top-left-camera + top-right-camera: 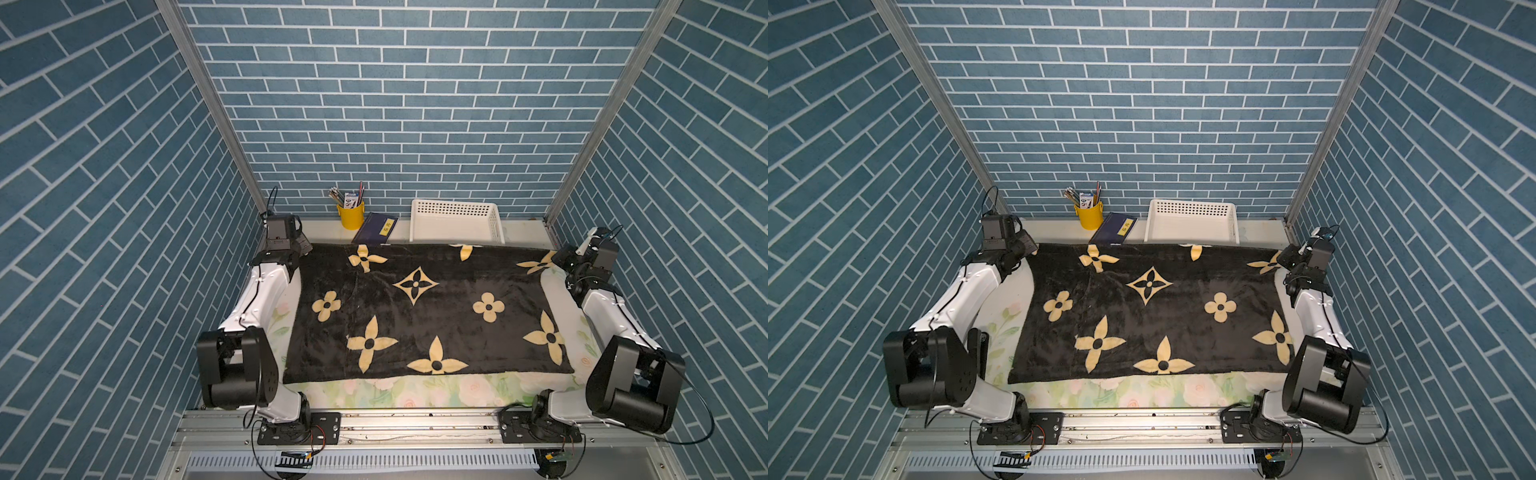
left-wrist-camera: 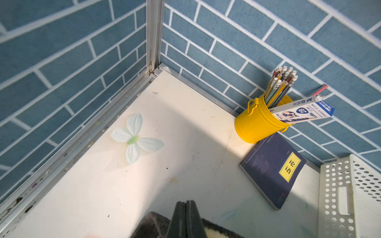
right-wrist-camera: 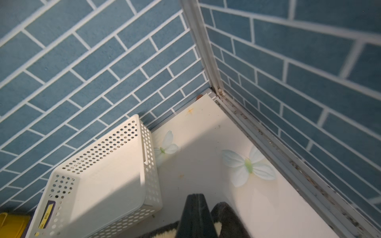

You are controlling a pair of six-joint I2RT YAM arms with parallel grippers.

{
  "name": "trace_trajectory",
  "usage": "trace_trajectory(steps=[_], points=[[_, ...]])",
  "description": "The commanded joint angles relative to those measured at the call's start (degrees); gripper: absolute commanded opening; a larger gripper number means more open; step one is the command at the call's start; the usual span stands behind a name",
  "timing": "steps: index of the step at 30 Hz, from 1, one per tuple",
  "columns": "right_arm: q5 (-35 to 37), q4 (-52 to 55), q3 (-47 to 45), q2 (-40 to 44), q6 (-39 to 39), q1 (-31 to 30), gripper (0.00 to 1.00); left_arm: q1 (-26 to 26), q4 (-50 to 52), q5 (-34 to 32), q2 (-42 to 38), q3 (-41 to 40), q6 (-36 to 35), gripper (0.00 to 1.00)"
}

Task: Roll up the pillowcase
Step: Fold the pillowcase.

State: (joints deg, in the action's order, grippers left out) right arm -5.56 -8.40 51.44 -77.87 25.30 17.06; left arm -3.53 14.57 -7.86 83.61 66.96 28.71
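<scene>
Flat pillowcase (image 1: 424, 316), 2 far corners at left gripper (image 2: 186, 203), right gripper (image 3: 194, 195).

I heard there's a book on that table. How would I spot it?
Follow the blue brick back wall down to the far edge of the table, beyond the black flowered pillowcase. There, between a yellow bucket of pencils and a white perforated basket, lies a thin dark blue book. Only it carries a yellow label.
</scene>
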Motion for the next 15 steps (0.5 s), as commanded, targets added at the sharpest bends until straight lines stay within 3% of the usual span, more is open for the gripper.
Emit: trace_trajectory(steps=[1, 9, 15], points=[[6.89, 1.03, -3.43, 5.95, 2.09, 1.61, 0.00, -0.78, 0.28, -5.13, -6.30, -5.45, 3.39, 0.00], [17.37, 9.68, -14.29, 17.20, 6.05, 2.47, 0.00, -0.83, 5.83, -10.68, -22.74, -20.32, 9.44, 0.00], [20.18, 13.55, -21.15, 24.13, 8.86, 2.45, 0.00, -0.77, 9.73, -12.04, -29.39, -26.22, 12.42, 0.00]])
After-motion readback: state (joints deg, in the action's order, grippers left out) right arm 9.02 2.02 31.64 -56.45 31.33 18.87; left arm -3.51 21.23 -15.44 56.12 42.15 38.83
